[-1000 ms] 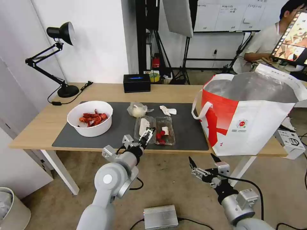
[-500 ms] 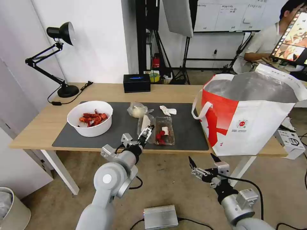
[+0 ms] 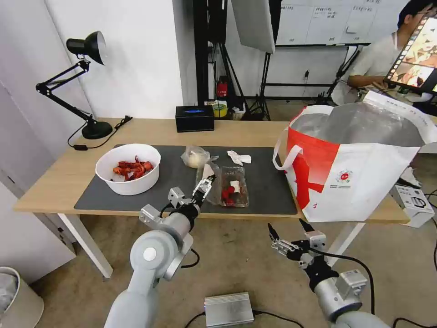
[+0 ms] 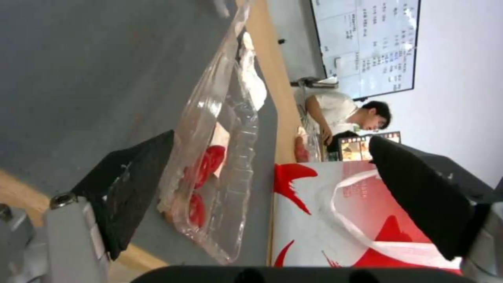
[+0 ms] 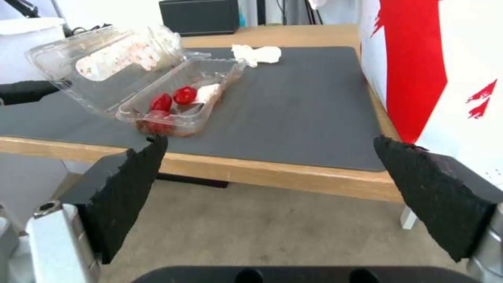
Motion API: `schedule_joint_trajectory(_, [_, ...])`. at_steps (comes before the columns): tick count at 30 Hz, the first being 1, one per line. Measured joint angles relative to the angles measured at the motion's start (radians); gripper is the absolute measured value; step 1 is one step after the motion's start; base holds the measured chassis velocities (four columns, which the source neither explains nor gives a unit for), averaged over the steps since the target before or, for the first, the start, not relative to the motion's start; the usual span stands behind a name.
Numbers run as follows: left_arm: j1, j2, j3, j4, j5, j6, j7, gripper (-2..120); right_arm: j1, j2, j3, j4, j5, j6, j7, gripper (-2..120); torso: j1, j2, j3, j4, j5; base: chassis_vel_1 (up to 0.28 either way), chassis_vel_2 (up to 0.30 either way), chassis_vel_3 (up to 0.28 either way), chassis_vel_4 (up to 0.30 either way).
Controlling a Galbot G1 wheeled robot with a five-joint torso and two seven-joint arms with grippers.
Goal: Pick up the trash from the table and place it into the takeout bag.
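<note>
The clear clamshell box with red scraps lies on the dark mat near the table's front edge, its lid tilted half up. My left gripper is open at that lid. In the left wrist view the box rests against one finger of this gripper. The white bowl of red shells, the clear bag and the tissue lie apart on the mat. The takeout bag stands open on the right. My right gripper hangs open below the table's front edge.
A black desk lamp stands at the back left and a black box at the back middle. On the floor lie a grey box and a white bin. A white device sits beside the takeout bag.
My left gripper has moved a little left and farther over the mat. The clamshell's lid, which lay flat open, now stands half raised. The right arm has not moved.
</note>
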Motion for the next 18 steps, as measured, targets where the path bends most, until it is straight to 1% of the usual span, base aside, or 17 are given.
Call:
schedule_joint_trajectory(9, [0.002,-0.004,0.002,-0.007,-0.004,-0.003,0.004,100,-0.003,0.0,0.003,0.003,-0.001,0.001,0.0,100,0.0,0.0,0.0,0.0,0.0,0.0,0.0,0.0,0.0])
schedule_joint_trajectory(18, [0.003,-0.024,0.015,-0.007,-0.007,0.001,0.005,100,-0.003,0.008,-0.006,0.003,-0.014,0.003,-0.001,100,0.0,0.0,0.0,0.0,0.0,0.0,0.0,0.0,0.0])
